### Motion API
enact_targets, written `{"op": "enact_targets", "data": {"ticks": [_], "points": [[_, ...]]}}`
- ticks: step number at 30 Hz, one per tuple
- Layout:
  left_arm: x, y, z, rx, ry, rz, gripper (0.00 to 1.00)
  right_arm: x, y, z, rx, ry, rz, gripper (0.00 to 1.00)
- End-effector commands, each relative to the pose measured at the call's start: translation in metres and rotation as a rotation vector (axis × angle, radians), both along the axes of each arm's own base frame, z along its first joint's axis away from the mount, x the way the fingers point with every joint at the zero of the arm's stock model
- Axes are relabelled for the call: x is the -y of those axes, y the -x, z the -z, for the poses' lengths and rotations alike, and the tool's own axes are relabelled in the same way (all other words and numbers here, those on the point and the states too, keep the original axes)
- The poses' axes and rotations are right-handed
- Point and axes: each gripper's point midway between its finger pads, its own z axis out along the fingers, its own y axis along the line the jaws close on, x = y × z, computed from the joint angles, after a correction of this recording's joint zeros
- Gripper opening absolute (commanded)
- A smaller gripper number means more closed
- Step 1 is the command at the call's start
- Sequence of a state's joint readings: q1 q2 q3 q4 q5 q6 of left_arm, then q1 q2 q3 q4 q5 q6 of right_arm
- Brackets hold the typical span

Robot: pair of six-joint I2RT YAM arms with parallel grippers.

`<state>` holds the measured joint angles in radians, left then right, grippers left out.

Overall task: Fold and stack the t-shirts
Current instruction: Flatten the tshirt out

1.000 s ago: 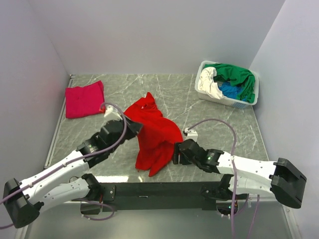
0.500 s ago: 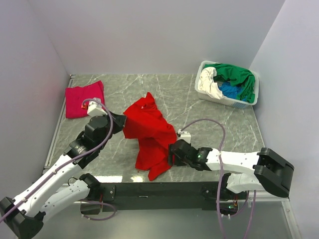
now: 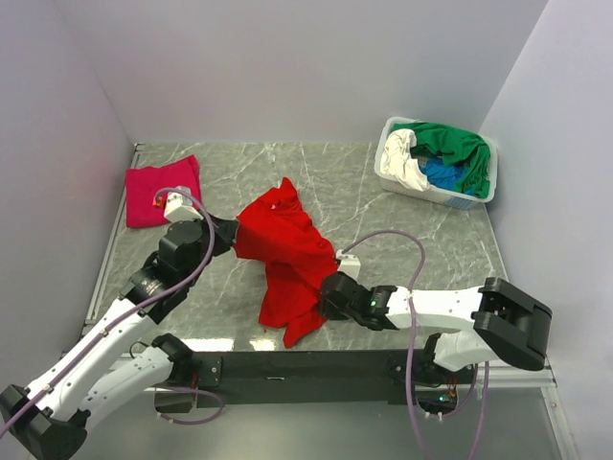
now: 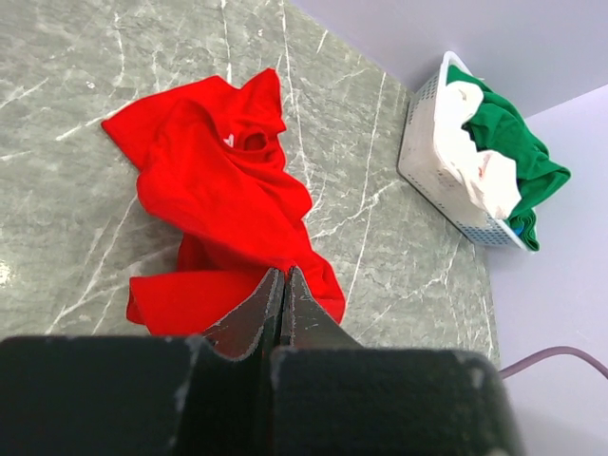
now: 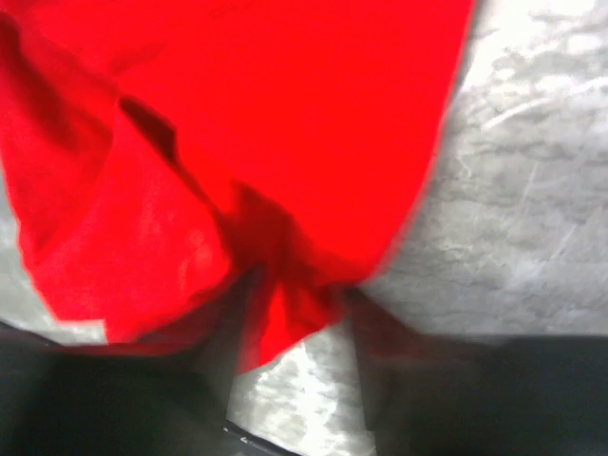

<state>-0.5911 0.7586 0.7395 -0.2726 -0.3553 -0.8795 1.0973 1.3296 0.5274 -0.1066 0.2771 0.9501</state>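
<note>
- Fingers of the left gripper (image 4: 283, 277) are pressed shut, pinching the left edge of the red t-shirt (image 3: 292, 259).
- That shirt lies crumpled at mid-frame on the marble table (image 3: 402, 240).
- Right gripper (image 5: 294, 323) has its fingers apart, straddling a fold at the shirt's lower right; the wrist view is blurred.
- Magenta t-shirt (image 3: 161, 192) lies flat at upper left.
- Green t-shirt (image 3: 458, 144), white t-shirt (image 3: 400, 158) and blue t-shirt (image 3: 442, 174) sit in the basket (image 3: 450, 197) at upper right.

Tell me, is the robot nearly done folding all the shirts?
Not nearly. The pink shirt lies folded at the far left. The left gripper pinches the crumpled red shirt; the right gripper straddles its edge. The green shirt, white shirt and blue shirt wait in the basket.
</note>
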Motion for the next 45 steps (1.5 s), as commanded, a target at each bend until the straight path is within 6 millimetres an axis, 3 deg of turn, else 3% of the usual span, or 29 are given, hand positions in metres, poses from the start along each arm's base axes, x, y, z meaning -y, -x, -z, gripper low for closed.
{"op": "enact_targets", "data": {"ticks": [1, 2, 3, 7, 10, 13, 16, 17, 20, 22, 24, 27, 30, 31, 32, 33, 35, 38, 41, 42, 45], "points": [[-0.005, 0.000, -0.033, 0.078, 0.017, 0.001, 0.01, 0.015, -0.003, 0.013, 0.007, 0.097, 0.047, 0.34], [-0.007, 0.000, -0.036, 0.085, 0.019, -0.004, 0.01, 0.022, -0.009, 0.011, 0.027, 0.139, 0.076, 0.21], [-0.009, 0.000, -0.037, 0.086, 0.019, -0.008, 0.01, 0.026, -0.012, 0.011, 0.032, 0.163, 0.088, 0.02], [-0.019, -0.002, -0.047, 0.108, 0.006, -0.033, 0.01, 0.037, -0.026, -0.008, 0.098, 0.228, 0.125, 0.00], [-0.030, -0.004, -0.063, 0.132, -0.012, -0.062, 0.01, 0.055, -0.047, -0.043, 0.181, 0.269, 0.180, 0.00], [-0.042, -0.002, -0.087, 0.178, -0.023, -0.087, 0.01, 0.088, -0.075, -0.097, 0.292, 0.299, 0.267, 0.00], [-0.051, -0.001, -0.103, 0.203, -0.041, -0.108, 0.01, 0.116, -0.099, -0.165, 0.433, 0.303, 0.336, 0.00], [-0.052, -0.001, -0.108, 0.210, -0.043, -0.114, 0.01, 0.120, -0.106, -0.195, 0.486, 0.271, 0.361, 0.00], [-0.059, 0.000, -0.110, 0.213, -0.056, -0.133, 0.01, 0.125, -0.115, -0.243, 0.574, 0.294, 0.345, 0.00], [-0.063, 0.002, -0.108, 0.210, -0.059, -0.145, 0.01, 0.115, -0.116, -0.251, 0.573, 0.278, 0.292, 0.00], [-0.067, 0.003, -0.103, 0.198, -0.067, -0.162, 0.01, 0.102, -0.115, -0.240, 0.542, 0.263, 0.249, 0.00], [-0.077, 0.008, -0.095, 0.178, -0.084, -0.196, 0.01, 0.073, -0.100, -0.199, 0.456, 0.234, 0.155, 0.00], [-0.091, 0.015, -0.087, 0.151, -0.117, -0.249, 0.01, 0.043, -0.068, -0.145, 0.325, 0.216, 0.044, 0.02], [-0.099, 0.018, -0.089, 0.156, -0.123, -0.284, 0.00, 0.036, -0.055, -0.127, 0.281, 0.219, 0.005, 0.09], [-0.103, 0.020, -0.085, 0.142, -0.136, -0.299, 0.01, 0.019, -0.034, -0.111, 0.216, 0.191, -0.066, 0.26], [-0.107, 0.023, -0.086, 0.145, -0.140, -0.313, 0.01, 0.013, -0.023, -0.102, 0.190, 0.189, -0.094, 0.37], [-0.116, 0.028, -0.089, 0.153, -0.146, -0.351, 0.01, 0.014, -0.006, -0.091, 0.153, 0.208, -0.111, 0.58], [-0.122, 0.033, -0.092, 0.160, -0.149, -0.370, 0.01, 0.046, -0.018, -0.099, 0.187, 0.256, 0.005, 0.75], [-0.118, 0.032, -0.088, 0.157, -0.145, -0.350, 0.01, 0.066, -0.035, -0.098, 0.184, 0.237, 0.054, 0.77], [-0.116, 0.031, -0.088, 0.157, -0.142, -0.346, 0.01, 0.076, -0.040, -0.085, 0.149, 0.240, 0.079, 0.77], [-0.113, 0.028, -0.080, 0.141, -0.149, -0.334, 0.00, 0.079, -0.052, -0.072, 0.133, 0.232, 0.097, 0.76]]}}
